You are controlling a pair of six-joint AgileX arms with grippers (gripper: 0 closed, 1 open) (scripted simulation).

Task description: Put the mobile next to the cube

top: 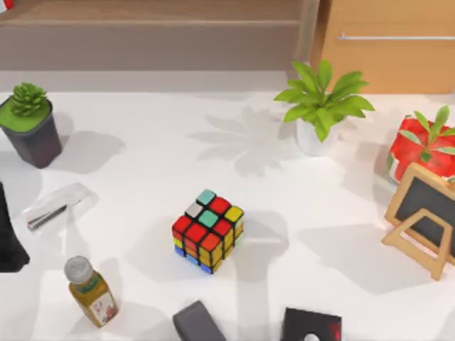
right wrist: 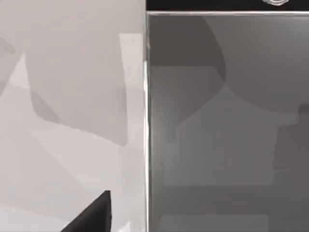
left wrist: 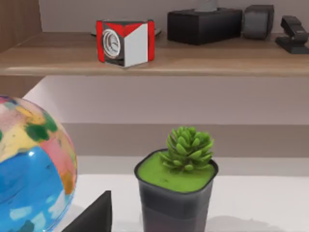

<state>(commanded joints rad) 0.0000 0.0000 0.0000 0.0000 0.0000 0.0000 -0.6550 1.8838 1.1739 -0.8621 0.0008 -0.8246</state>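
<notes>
I see the cube (top: 207,230) at the middle of the white bench (top: 142,185). Nearer the front edge than the cube lie a dark grey block (top: 199,323) and a black box (top: 311,325) with a red mark. A bottle (top: 91,291) stands left of the cube, a leafy plant (top: 321,106) beyond it. My right wrist view looks close onto a large glossy grey panel with a silver edge. My left arm (top: 8,234) sits far left of the cube. I cannot tell either end effector's state.

white table (top: 142,170); wooden shelf (left wrist: 159,60); wooden cabinet (top: 387,42)
</notes>
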